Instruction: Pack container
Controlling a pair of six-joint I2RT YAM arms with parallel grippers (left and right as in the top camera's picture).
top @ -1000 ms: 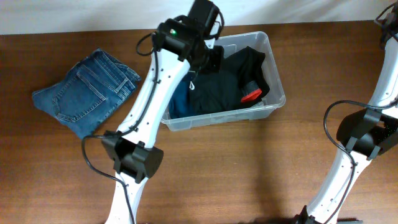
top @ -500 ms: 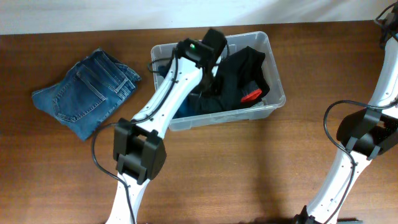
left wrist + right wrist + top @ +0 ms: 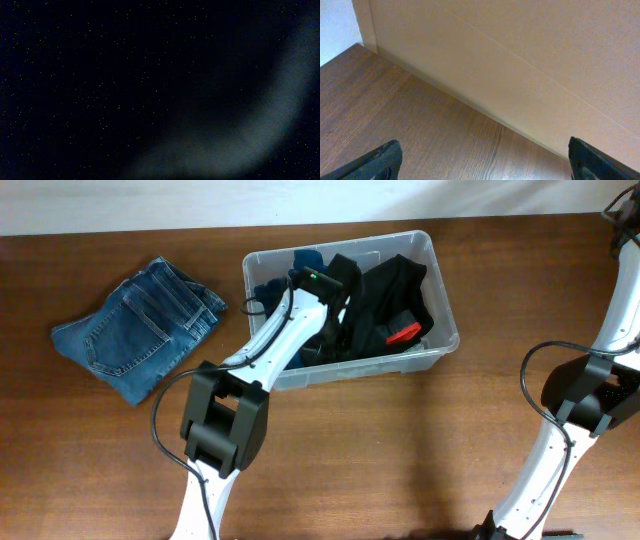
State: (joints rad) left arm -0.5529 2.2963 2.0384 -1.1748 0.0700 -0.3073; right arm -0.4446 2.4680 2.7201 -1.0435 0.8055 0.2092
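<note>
Brown wooden table (image 3: pixel 400 460) carries the container (image 3: pixel 445 345) near its far edge: probably stiff, slick plastic, best taken by the thick rim. Left gripper (image 3: pixel 330 330) sits closed among dark clothes (image 3: pixel 385 290); right gripper (image 3: pixel 487 162) gapes wide, empty.

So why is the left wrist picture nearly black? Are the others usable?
Left wrist view: near black, one grey smear; its camera is likely buried in the black clothes in the clear rectangular plastic tub. Overhead view: evenly lit, sharp. Right wrist view: bright, sharp, right gripper open.
</note>
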